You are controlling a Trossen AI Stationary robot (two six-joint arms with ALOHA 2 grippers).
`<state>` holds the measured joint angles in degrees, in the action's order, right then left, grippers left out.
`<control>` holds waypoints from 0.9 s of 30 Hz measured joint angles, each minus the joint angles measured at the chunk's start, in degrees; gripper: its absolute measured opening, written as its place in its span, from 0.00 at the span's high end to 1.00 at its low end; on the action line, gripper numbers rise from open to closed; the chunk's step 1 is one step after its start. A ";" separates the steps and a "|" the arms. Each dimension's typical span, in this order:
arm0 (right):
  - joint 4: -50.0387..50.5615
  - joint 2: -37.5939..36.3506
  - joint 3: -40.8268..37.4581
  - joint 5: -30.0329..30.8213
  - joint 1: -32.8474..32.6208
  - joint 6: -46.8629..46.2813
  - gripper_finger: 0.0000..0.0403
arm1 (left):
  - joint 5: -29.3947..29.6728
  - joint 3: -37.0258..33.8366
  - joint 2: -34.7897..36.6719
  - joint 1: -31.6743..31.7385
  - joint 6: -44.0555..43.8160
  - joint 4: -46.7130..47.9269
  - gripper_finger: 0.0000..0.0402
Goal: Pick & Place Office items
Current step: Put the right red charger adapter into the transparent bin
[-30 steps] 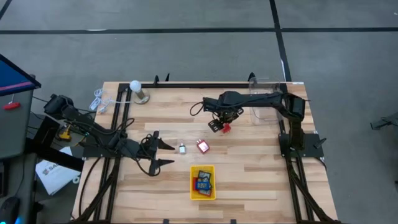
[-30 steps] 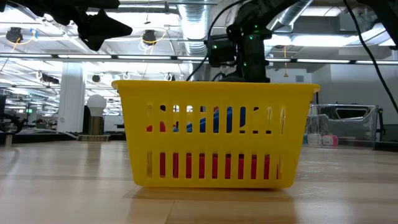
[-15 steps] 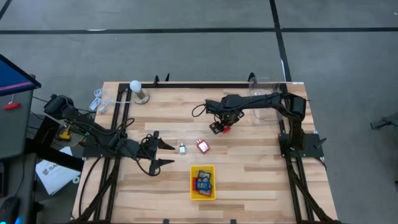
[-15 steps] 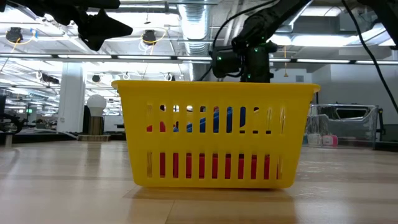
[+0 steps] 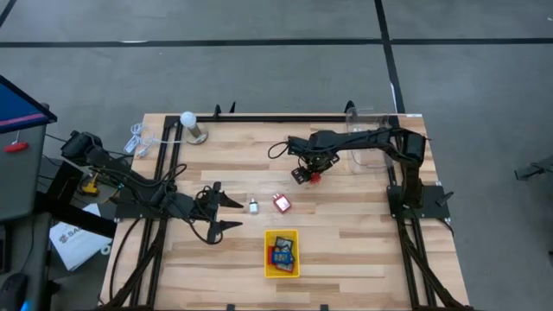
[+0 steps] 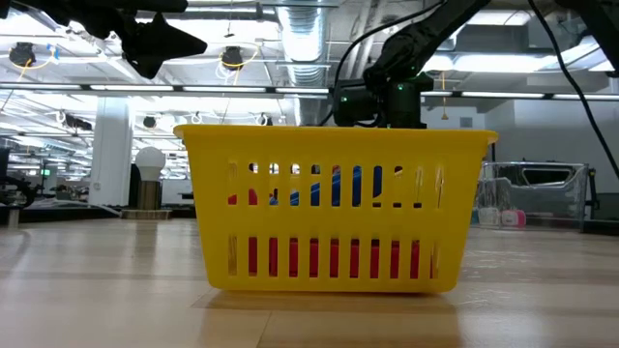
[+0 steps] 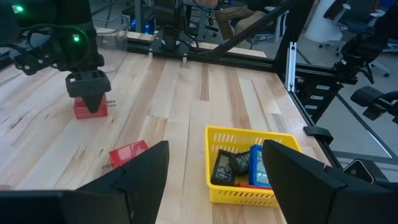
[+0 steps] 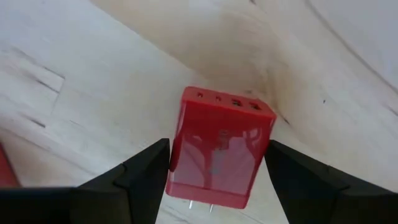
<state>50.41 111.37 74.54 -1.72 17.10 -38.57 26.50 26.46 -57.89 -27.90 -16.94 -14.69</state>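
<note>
A red block with prongs (image 8: 221, 149) lies flat on the wooden table, right of centre (image 5: 314, 178). My right gripper (image 8: 217, 168) points down over it, open, with one finger on each long side; the left wrist view shows this from afar (image 7: 87, 93). A flat red piece (image 5: 282, 204) and a small white piece (image 5: 253, 206) lie near the middle. The yellow tray (image 5: 269, 250) near the front edge holds several blue, black and red items. My left gripper (image 5: 229, 213) hangs open above the table at the left, with nothing between its fingers. My right gripper comes at the red block (image 8: 186, 124) from above, pointing down. Its fingertips (image 8: 152, 165) stand close beside the block's two long sides. I cannot tell whether they touch it. The block lies flat on the table.
A white ball on a metal stand (image 5: 188, 121) is at the far left corner. A clear plastic box (image 5: 367, 149) sits at the far right under the right arm. Bare wood lies between the pieces and the tray.
My right gripper has sunk toward the red block, staying open, and its fingers now stand lower on either side of it. The block has not moved.
</note>
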 joint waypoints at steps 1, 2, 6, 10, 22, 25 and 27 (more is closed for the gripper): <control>0.03 0.00 0.00 0.00 0.00 0.00 0.37 | 0.00 0.00 0.00 0.00 -0.01 -0.01 0.36; 0.09 0.00 0.00 0.00 -0.02 0.00 0.37 | 0.00 0.00 0.00 0.00 -0.01 -0.01 0.36; 0.11 0.00 0.00 -0.02 -0.11 -0.02 0.37 | 0.00 0.00 0.00 0.00 -0.01 0.01 0.36; 0.11 0.00 0.00 0.15 -0.05 -0.02 0.37 | 0.00 0.00 0.00 0.00 -0.01 0.01 0.36; 0.35 -0.04 0.00 1.47 0.31 0.17 0.43 | 0.00 0.00 0.00 0.00 0.00 0.04 0.36; 0.44 -0.11 0.06 1.53 0.31 0.59 0.50 | 0.00 0.00 0.00 0.00 -0.01 0.06 0.36; 0.50 -0.16 0.07 1.55 0.30 0.97 0.53 | 0.00 0.00 0.00 0.00 0.01 0.05 0.36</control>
<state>50.91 111.21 74.61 -0.17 17.40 -37.60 26.50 26.46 -57.89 -27.90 -16.93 -14.63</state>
